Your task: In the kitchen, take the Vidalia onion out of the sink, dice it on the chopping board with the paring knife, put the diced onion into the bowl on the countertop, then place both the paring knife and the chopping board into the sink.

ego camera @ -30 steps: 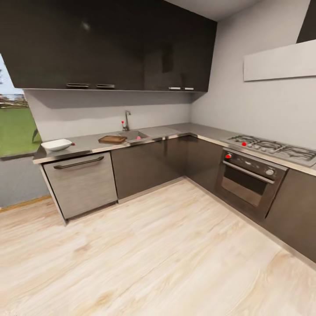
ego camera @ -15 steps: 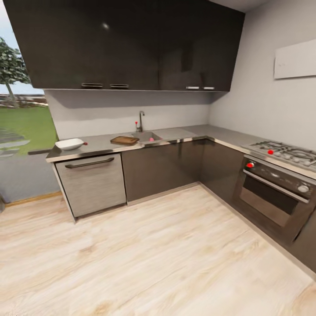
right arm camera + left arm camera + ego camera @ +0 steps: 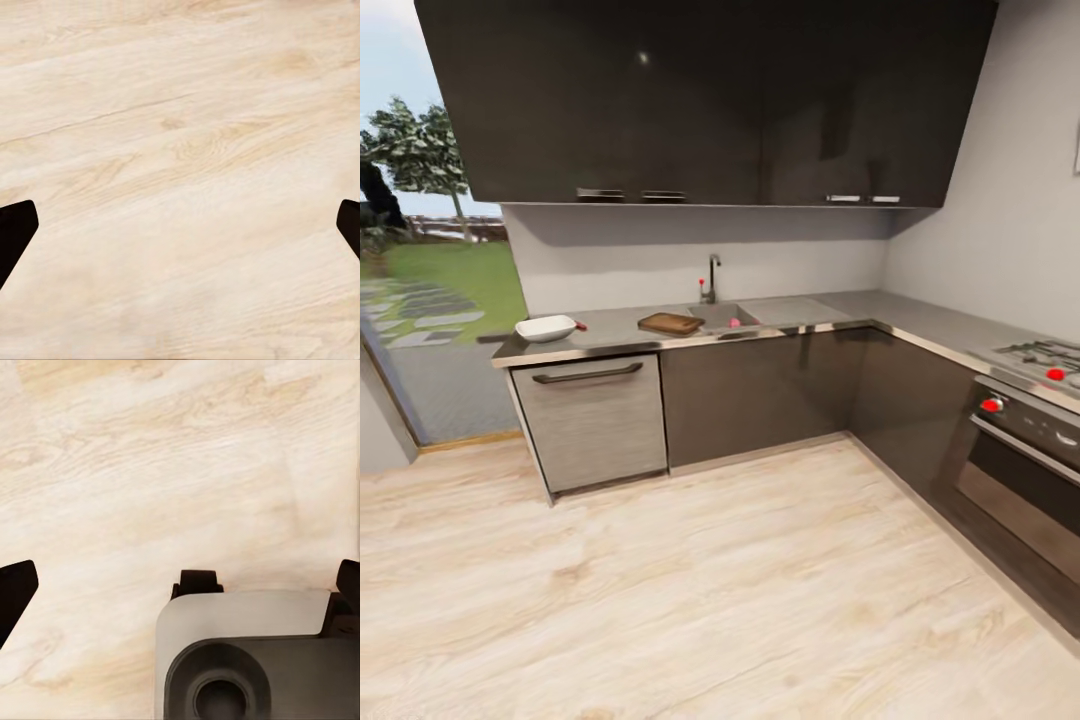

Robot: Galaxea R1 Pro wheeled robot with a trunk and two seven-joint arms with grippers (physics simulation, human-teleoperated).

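Both tools hang over the wood floor (image 3: 740,590), left tool (image 3: 180,585) and right tool (image 3: 180,232) each spread wide, holding nothing. Far off on the counter (image 3: 610,335), the bowl (image 3: 546,327) sits left, the board (image 3: 671,323) touching the sink (image 3: 722,316).

From head height we look forward and down across the wooden floor (image 3: 760,590) toward the far counter (image 3: 620,328) in the corner kitchen. Both wrist cameras point straight down, close above that same floor, the left one also catching our grey base (image 3: 247,660).
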